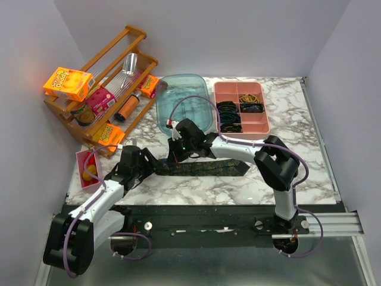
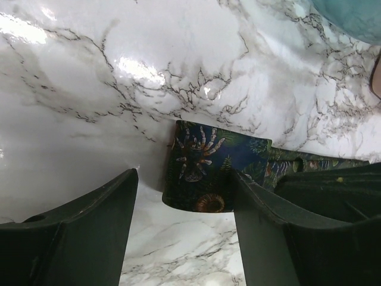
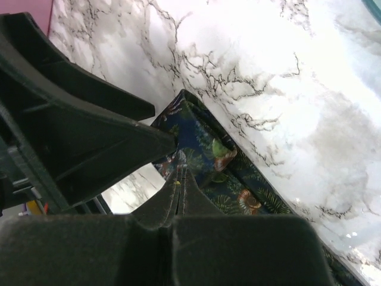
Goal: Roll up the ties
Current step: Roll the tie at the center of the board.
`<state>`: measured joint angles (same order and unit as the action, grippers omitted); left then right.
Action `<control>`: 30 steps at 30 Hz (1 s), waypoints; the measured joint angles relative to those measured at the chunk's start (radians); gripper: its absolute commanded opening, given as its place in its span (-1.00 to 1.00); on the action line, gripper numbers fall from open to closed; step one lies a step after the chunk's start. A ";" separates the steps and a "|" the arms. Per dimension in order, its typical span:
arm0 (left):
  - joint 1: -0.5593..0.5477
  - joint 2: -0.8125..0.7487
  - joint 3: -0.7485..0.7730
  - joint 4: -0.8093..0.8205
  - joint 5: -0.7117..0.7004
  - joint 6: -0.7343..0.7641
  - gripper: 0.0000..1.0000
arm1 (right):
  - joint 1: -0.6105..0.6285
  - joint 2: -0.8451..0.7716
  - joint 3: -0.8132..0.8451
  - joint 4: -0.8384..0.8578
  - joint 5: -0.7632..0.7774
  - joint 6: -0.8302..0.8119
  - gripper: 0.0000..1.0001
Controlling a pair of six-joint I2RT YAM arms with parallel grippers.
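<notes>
One tie, dark navy with a fern-and-shell print, lies stretched left to right on the marble table. Its left end is folded over into a short flat wad. My left gripper is low at that end and open. The wad sits between its fingertips, nearer the right finger, with bare marble in the gap behind it. My right gripper is shut, its tips pointing down on the tie just behind the fold. The left gripper's fingers are right beside it.
A wooden rack with boxes and cans stands at the back left. A teal bin and a pink divided tray holding rolled ties sit behind the arms. A pink open box stands at the table's left edge.
</notes>
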<state>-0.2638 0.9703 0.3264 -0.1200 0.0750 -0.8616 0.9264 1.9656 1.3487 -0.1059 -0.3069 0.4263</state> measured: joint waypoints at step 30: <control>0.000 -0.124 -0.146 0.145 0.069 -0.023 0.42 | 0.009 0.072 -0.003 0.007 -0.027 0.005 -0.99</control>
<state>-0.2634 0.8463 0.1802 0.0246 0.1444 -0.8841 0.9352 2.0377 1.3460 -0.0986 -0.3344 0.4309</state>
